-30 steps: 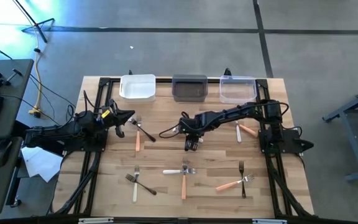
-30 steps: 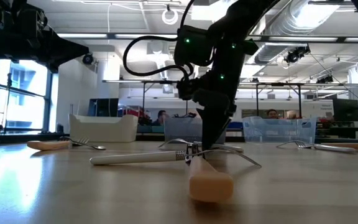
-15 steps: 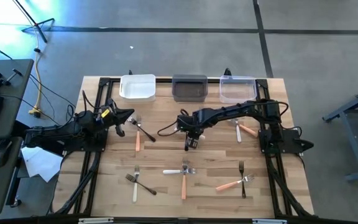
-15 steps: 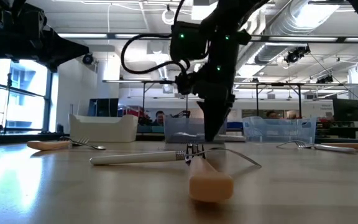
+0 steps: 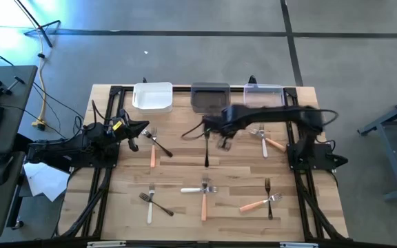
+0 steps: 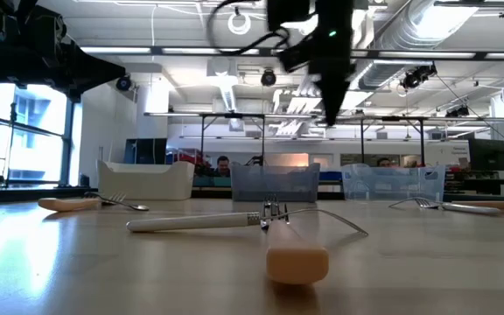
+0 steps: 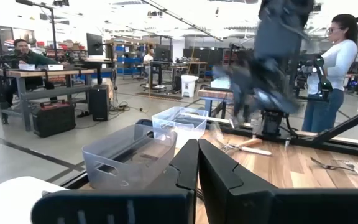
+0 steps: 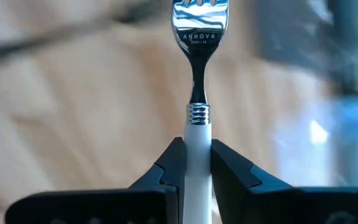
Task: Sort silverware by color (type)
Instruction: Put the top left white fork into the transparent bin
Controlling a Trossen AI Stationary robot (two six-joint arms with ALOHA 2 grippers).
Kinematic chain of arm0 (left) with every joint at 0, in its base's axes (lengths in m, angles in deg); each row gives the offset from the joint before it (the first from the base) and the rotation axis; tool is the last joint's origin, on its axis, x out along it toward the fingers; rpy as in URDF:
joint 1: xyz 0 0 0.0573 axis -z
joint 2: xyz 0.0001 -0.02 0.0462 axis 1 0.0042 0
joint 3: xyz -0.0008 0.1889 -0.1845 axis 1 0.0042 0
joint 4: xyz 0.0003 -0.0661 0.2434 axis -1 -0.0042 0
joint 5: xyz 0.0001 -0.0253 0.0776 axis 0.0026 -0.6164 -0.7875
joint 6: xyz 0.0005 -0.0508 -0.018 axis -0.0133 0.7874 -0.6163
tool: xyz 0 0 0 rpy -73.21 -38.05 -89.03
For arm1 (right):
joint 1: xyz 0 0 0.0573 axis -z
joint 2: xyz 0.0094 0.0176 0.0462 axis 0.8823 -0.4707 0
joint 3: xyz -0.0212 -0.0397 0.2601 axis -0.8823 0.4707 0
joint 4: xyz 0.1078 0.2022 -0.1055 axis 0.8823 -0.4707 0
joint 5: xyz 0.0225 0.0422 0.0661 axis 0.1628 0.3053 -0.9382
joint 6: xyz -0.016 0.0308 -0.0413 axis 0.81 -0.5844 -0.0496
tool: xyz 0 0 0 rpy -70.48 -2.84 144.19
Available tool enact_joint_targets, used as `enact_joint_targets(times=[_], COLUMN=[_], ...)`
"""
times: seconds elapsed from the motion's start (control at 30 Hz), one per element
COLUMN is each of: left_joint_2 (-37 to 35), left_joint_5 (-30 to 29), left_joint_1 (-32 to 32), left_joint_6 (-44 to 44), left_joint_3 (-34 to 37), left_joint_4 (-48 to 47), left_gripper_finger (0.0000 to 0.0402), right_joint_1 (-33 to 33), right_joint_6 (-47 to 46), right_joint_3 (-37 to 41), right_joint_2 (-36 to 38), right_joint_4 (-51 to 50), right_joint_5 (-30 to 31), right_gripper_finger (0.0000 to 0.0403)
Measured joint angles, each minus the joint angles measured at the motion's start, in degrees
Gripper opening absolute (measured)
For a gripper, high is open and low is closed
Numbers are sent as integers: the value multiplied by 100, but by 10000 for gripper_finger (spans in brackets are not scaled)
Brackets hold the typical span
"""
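Note:
My right gripper hangs above the table's middle, in front of the grey bin, shut on a white-handled fork. In the low view this gripper is well above the tabletop. A black-handled fork lies flat just left of it. More forks lie in crossed pairs: orange and black, white and black, orange and white, orange and black, white and orange. My left gripper waits shut at the table's left side. My right gripper pinches the white fork's handle between its two fingers, just behind the ribbed metal collar. The fork lies along the fingers, its tines sticking out past the fingertips. It is lifted clear of the table.
Three bins stand along the far edge: white, grey, clear. Both arms' dark frames run down the table's left and right sides. A person stands in the room beyond the table.
My right gripper has risen from the tabletop at the table's middle and moved toward the far edge and slightly right, carrying the white-handled fork up with it. The black-handled fork that it stood over now shows on the table.

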Motion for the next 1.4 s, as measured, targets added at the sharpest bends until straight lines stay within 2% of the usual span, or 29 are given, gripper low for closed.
enact_joint_targets(times=[0.13,0.23,0.33,0.47,0.67,0.8,0.97,1.07,1.13,1.23,1.3,1.4], left_joint_2=[2,2,2,2,2,2,2,2,2,2,2,0], left_joint_5=[-6,-8,-10,-237,-281,-309,-497,-526,-534,-539,-538,-537], left_joint_1=[0,0,0,2,0,0,0,0,0,0,0,0], left_joint_6=[-28,-53,-74,-159,-199,-311,-314,-314,-314,-314,-314,-311], left_joint_3=[0,0,0,0,0,0,0,0,0,0,2,2], left_joint_4=[4,2,8,33,35,37,49,52,52,61,109,244], left_gripper_finger=[3,3,3,3,3,3,3,3,3,3,3,3], right_joint_1=[658,1381,2214,3288,4290,4410,4317,4050,3633,2921,2637,2881], right_joint_6=[-81,317,1057,2225,3136,3145,2639,1976,1576,1333,1323,1440], right_joint_3=[917,1842,2730,3348,3436,3433,2974,2835,2912,3156,3204,3162], right_joint_2=[1332,2249,2880,3049,2527,2284,2428,2660,2813,2942,2984,2986], right_joint_4=[-36,307,1014,1894,2376,2322,1580,1446,1538,1674,1716,1790], right_joint_5=[428,691,710,547,-303,-798,-1458,-2360,-2645,-2403,-1763,-940], right_gripper_finger=[44,44,44,44,44,44,44,44,44,44,44,44])
